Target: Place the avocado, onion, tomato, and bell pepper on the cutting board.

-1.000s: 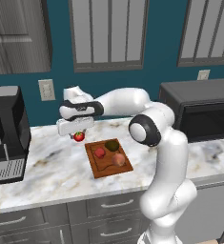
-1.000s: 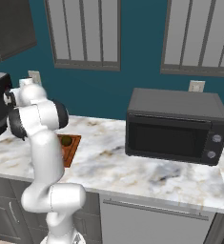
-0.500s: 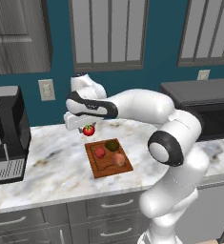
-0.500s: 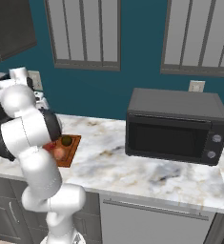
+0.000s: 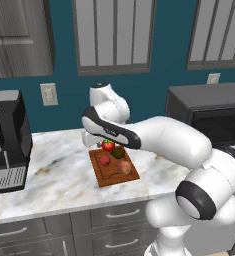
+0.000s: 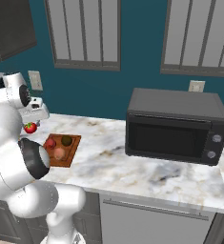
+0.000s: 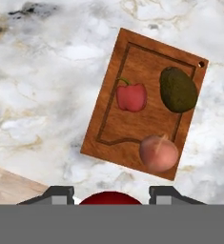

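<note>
— Between the fingertips point(image 7: 111, 198), at the near edge of the hand view, the gripper pinches the tomato point(image 5: 108, 145), over the counter point(image 5: 54, 170) short of the board point(image 7: 144, 102).

— The risk?

— Released there, it lands off the wood or rolls. Beyond, the onion point(image 7: 158, 153) crowds one board edge; pepper point(image 7: 131, 96) and avocado point(image 7: 178, 89) sit further in, leaving little room.

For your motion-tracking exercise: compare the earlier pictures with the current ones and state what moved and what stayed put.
The gripper, shut on the tomato, has carried it from left of the cutting board to above its far edge. The bell pepper, avocado and onion stayed on the board.
</note>
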Controlling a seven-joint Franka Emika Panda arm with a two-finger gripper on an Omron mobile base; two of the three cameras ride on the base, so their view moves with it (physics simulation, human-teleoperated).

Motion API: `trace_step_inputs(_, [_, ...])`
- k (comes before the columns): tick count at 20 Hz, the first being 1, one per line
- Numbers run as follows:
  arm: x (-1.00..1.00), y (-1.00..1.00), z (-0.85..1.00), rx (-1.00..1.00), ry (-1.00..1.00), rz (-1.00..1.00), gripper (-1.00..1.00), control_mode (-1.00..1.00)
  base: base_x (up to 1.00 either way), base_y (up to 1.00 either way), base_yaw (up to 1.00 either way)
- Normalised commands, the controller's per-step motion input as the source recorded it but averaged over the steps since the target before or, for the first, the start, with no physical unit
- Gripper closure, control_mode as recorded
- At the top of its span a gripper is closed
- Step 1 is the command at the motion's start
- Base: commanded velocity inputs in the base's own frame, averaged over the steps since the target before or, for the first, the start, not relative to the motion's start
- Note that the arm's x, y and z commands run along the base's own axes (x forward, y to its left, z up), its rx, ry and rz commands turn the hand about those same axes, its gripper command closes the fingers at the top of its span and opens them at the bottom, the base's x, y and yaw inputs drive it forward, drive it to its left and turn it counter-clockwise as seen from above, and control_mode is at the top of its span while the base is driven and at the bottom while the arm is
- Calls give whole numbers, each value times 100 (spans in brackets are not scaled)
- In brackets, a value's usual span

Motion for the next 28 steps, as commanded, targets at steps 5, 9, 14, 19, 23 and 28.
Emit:
trace_step_inputs(5, [-15,-3,-1,0,-11,11,100,-100,0,0,0])
trace_step_inputs(9, [0,0,-8,0,-8,8,100,-100,0,0,0])
trace_step_inputs(14, [2,0,-21,0,-4,4,100,-100,0,0,0])
trace_step_inputs(19, [20,0,-26,0,0,1,100,-100,0,0,0])
trace_step_inputs(23, [23,0,-21,0,0,0,100,-100,0,0,0])
trace_step_inputs(28, [23,0,-10,0,0,0,100,-100,0,0,0])
